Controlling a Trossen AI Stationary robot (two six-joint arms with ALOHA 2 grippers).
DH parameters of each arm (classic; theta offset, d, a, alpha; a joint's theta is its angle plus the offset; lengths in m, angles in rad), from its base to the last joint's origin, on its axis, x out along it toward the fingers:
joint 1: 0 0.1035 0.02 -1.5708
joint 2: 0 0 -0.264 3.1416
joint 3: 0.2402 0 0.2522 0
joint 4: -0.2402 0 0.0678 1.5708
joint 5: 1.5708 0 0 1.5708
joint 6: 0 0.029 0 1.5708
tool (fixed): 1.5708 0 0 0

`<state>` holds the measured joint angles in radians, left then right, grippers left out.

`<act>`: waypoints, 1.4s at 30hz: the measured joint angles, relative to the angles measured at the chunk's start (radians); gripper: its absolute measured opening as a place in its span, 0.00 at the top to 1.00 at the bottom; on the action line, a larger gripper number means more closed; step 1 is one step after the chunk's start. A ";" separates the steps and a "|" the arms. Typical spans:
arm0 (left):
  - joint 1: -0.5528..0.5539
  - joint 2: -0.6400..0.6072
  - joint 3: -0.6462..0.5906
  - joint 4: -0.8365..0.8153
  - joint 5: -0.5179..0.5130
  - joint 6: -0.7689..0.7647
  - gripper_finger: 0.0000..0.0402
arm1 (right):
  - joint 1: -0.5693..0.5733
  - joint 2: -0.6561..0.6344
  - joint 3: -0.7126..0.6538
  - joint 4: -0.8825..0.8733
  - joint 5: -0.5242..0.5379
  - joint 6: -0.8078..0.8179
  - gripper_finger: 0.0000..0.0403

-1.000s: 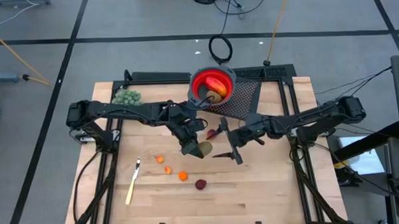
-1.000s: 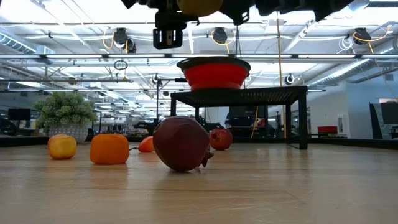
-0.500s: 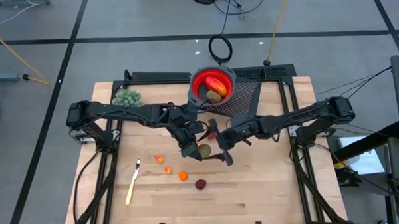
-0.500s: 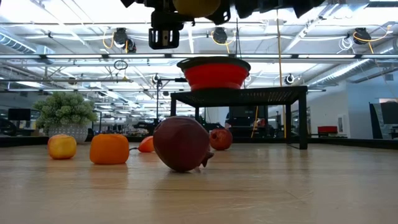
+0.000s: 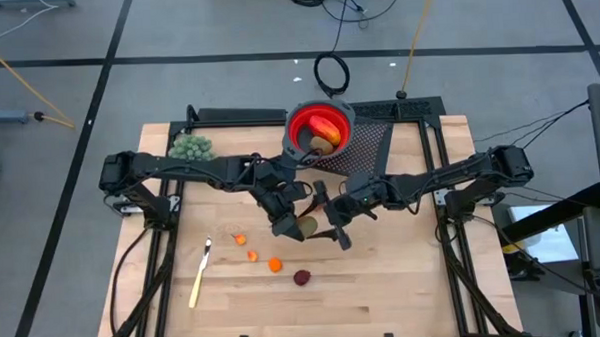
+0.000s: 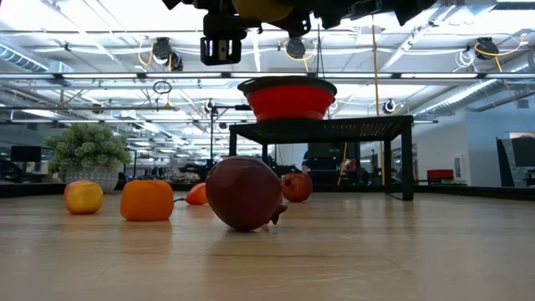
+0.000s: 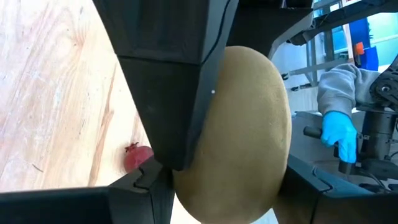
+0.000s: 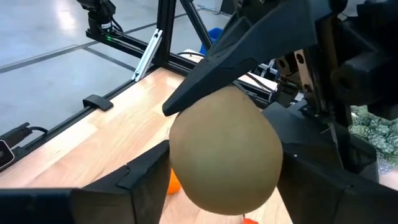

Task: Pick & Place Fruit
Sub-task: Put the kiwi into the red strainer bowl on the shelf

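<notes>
Above the table's (image 5: 404,285) middle, the left gripper (image 5: 294,227) is clamped on a brownish-green oval fruit (image 5: 308,226), and the right gripper (image 5: 327,231), jaws apart, straddles the same fruit. This looks like a handover: next the right must grip before the left lets go.

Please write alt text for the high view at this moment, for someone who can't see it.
Seen from above, the left gripper holds a brownish-green oval fruit over the middle of the wooden table, and the right gripper has its fingers around the same fruit. A red bowl holding fruit sits on a raised stand, with a dark red ball, orange bits and a yellow-handled knife below.
</notes>
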<state>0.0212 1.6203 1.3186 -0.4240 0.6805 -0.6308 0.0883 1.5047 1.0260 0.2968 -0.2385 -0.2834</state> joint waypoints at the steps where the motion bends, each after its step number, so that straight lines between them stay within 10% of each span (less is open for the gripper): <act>1: 0.000 0.000 0.000 0.000 0.000 0.000 0.50 | 0.001 0.000 0.000 0.000 0.000 0.001 0.40; 24: -0.001 0.000 0.000 -0.001 -0.050 0.026 0.49 | 0.018 -0.002 0.000 -0.015 0.010 -0.009 0.45; 42: 0.048 0.000 0.000 0.000 0.018 0.081 0.09 | 0.018 -0.010 0.000 -0.074 0.004 0.010 0.45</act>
<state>0.0693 1.6207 1.3186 -0.4244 0.6987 -0.5493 0.1059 1.4948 1.0256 0.2225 -0.2340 -0.2737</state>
